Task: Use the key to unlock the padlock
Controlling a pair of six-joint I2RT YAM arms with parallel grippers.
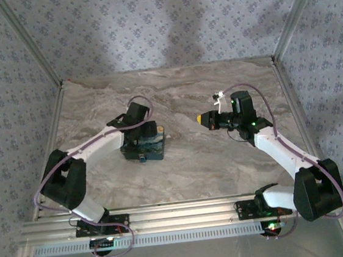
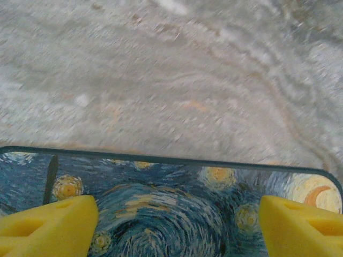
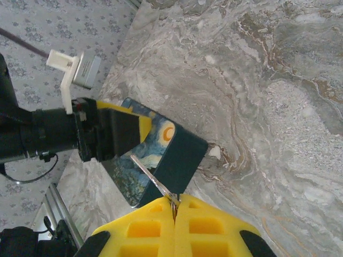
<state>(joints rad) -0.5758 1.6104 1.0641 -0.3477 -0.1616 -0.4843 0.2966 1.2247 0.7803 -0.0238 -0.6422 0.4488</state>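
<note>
**On the table: key gripped, lock not yet reached**

At left-centre of the marble table (image 1: 224, 166) lies the Starry Night box (image 1: 155, 150). The padlock (image 1: 143, 158) reads as a tiny bluish spot at the box's near edge, too small to tell whether its shackle is shut or which way the keyhole faces.

Left gripper (image 1: 141, 133) is over the far end of the box. In its wrist view the yellow fingers (image 2: 48, 225) stand wide apart with the painted lid between them. Can't tell if they press on the box or just hover above it.

Right gripper (image 1: 200, 119) is mid-table, well apart from the box and pointing toward it. Its jaws are closed tight on the key (image 3: 153, 179), and the thin metal blade sticks out from between the pads toward the box.

Progress, my read: early to middle.
- Done: key picked up and aimed roughly the right way, and the left arm is positioned at the box to steady it.
- Left: close the gap, line the blade up with the keyhole, insert, turn, and pop the shackle.
- No contact between key and padlock yet.
</note>
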